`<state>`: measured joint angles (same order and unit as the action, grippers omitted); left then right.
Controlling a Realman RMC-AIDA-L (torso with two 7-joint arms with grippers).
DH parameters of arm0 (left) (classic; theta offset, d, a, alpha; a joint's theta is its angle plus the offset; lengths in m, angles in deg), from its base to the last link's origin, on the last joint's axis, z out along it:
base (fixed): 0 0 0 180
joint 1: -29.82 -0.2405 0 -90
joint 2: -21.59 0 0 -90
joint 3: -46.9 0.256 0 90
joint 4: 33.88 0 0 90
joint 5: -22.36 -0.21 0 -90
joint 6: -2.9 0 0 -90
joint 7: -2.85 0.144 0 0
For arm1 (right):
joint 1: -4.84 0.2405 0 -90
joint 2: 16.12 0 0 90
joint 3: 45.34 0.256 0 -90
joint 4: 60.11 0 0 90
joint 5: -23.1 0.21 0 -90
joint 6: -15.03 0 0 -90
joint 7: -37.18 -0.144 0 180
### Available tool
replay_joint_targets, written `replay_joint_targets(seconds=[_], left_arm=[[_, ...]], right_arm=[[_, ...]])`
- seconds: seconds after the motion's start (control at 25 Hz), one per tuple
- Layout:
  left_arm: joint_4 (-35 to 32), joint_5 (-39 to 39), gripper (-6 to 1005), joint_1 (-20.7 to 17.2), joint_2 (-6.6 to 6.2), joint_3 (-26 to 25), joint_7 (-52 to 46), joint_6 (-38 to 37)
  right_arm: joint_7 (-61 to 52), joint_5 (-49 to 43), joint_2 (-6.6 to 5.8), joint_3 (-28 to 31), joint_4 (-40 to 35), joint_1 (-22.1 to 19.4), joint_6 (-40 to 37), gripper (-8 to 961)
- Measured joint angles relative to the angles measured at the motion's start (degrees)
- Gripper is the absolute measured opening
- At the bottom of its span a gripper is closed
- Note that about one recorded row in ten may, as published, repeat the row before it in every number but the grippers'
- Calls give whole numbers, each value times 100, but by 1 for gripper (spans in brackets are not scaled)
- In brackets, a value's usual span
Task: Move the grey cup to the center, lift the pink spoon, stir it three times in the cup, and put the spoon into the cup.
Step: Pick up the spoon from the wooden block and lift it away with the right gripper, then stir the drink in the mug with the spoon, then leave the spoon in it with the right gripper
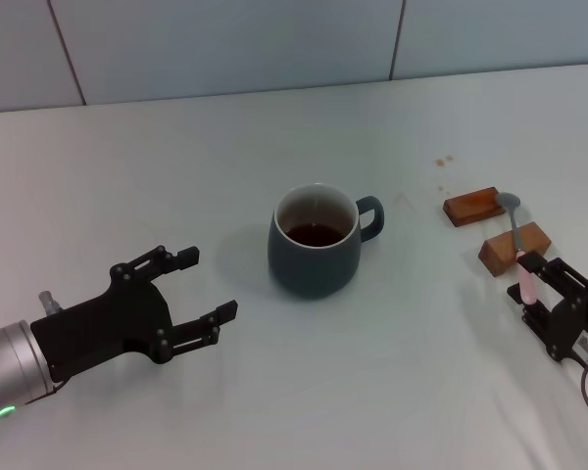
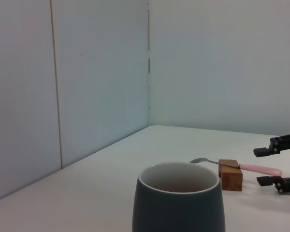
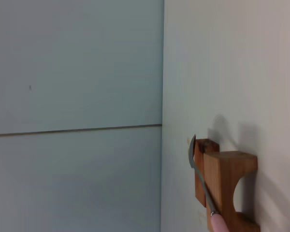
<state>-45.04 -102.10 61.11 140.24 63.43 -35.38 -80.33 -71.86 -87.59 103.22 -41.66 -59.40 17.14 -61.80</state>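
On the left of the table, your left end effector is sitting low with its fingers spread open and gripping nothing, well apart from the grey cup. That cup is standing upright near the middle of the table, handle turned to the right, with dark liquid showing inside, so you are looking at a first step that appears done.

Further right, the pink spoon is lying across two wooden blocks, bowl on the far one and pink handle pointing toward the near edge. Your right end effector is sitting at the handle's near end with a finger on either side; from the left wrist view its jaws are looking parted around the handle rather than clamped on it. So the spoon is not yet lifted, judging by how it is resting on the blocks. You are still facing the grasp, the lift, three stirs and the drop into the cup.
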Motion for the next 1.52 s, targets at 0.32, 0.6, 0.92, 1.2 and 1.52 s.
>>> replay_joint_targets(seconds=[0.32, 0.6, 0.92, 1.2, 1.52], left_arm=[[0, 0, 830, 0, 0, 16, 0, 0], [0, 0, 830, 0, 0, 35, 17, 4], [-9, 19, 830, -24, -9, 35, 51, -1], [-9, 23, 830, -23, -8, 34, 53, -6], [-9, 43, 829, -19, 0, 30, 53, -9]], right_arm=[[7, -6, 2, 1, 7, -28, 36, 400], [289, -5, 9, 9, 25, -47, 96, 354], [657, 22, 7, 63, 29, -112, -281, 129], [1316, 53, -19, 278, -237, -152, -1287, 123], [1308, -9, -15, 161, -2747, 427, -2442, 123]])
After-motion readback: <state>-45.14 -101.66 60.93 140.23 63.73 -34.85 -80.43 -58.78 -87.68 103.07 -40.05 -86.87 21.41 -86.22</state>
